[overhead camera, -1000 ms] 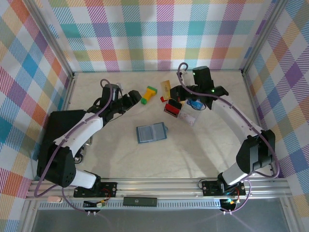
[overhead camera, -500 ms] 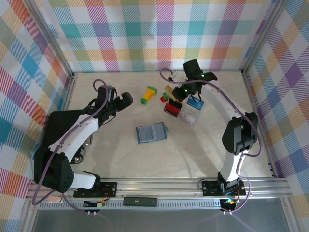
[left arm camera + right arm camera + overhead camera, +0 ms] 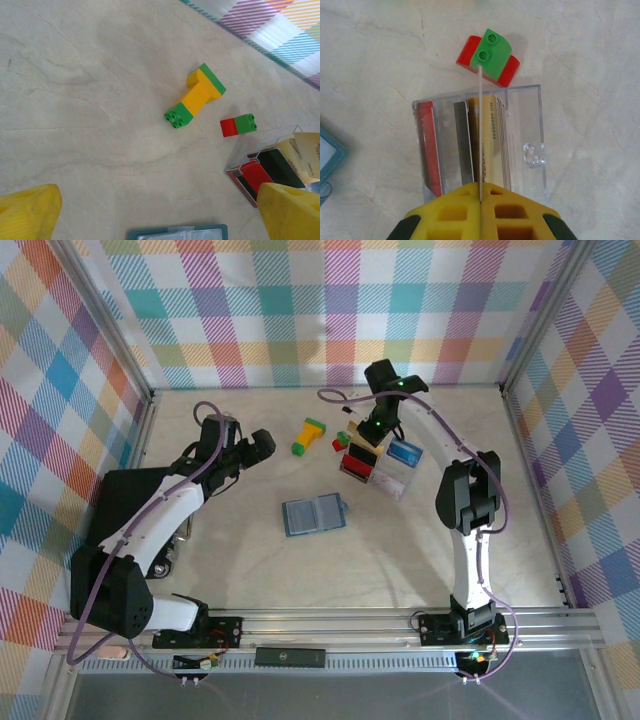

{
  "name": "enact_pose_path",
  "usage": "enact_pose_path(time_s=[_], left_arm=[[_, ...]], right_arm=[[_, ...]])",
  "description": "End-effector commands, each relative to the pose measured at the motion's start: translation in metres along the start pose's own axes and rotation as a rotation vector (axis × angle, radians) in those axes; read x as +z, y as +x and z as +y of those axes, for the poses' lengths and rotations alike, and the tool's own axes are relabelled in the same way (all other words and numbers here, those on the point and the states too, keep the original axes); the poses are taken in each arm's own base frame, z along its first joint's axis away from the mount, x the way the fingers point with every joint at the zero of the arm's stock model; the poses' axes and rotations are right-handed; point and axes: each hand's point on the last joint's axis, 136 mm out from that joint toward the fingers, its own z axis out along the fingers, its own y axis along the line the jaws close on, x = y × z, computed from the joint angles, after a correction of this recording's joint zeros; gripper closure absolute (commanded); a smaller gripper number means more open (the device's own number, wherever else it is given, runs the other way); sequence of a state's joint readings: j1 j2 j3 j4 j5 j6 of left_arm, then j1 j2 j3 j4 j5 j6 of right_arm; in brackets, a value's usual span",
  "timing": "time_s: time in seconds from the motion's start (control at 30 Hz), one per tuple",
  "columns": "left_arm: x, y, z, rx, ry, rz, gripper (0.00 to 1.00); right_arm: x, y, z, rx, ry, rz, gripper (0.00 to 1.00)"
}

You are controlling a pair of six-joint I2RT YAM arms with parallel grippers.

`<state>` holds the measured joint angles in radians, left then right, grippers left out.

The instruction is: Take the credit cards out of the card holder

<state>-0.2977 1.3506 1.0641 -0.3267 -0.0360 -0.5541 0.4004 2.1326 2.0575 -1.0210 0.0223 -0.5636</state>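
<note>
The holder (image 3: 313, 515) lies flat and open near the middle of the table (image 3: 380, 560). Its long axis runs left to right with the right end tipped slightly toward the far wall, and the fold crosses it near to far. Just beyond it to the right, and apart from it, a clear box (image 3: 385, 472) holds cards (image 3: 427, 150) standing on edge, their long sides parallel. Our right gripper (image 3: 481, 192) is pinched tight on one thin card (image 3: 480, 130). The right wrist view catches it edge-on, a pale line running straight out from the fingers over the box toward the red-and-green cubes (image 3: 489, 57), where the top view gives us a blur. From above we also find a blue card (image 3: 405, 452) at the box's right side. Our left gripper (image 3: 258, 445) hangs left of the yellow-green block (image 3: 309, 435), fingers spread wide; its wrist view has the holder's far edge low between them.
</note>
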Motion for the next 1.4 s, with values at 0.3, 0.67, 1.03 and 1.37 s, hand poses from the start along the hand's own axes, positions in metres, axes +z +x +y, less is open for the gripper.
enact_pose_path(time_s=[0.3, 0.67, 1.03, 1.37], left_arm=[[0.005, -0.009, -0.002, 0.033, -0.009, 0.007, 0.0], [0.006, -0.006, -0.002, 0.046, -0.012, 0.026, 0.0], [0.009, -0.006, -0.007, 0.048, 0.01, 0.039, 0.0], [-0.001, -0.004, 0.007, 0.007, -0.028, 0.009, 0.0]], right_arm=[[0.009, 0.025, -0.005, -0.034, 0.014, 0.126, 1.0], [0.018, 0.028, -0.01, -0.058, 0.016, 0.15, 0.94], [0.005, 0.014, -0.015, -0.011, 0.041, 0.098, 0.77], [-0.045, -0.007, 0.005, 0.222, -0.022, -0.061, 0.6]])
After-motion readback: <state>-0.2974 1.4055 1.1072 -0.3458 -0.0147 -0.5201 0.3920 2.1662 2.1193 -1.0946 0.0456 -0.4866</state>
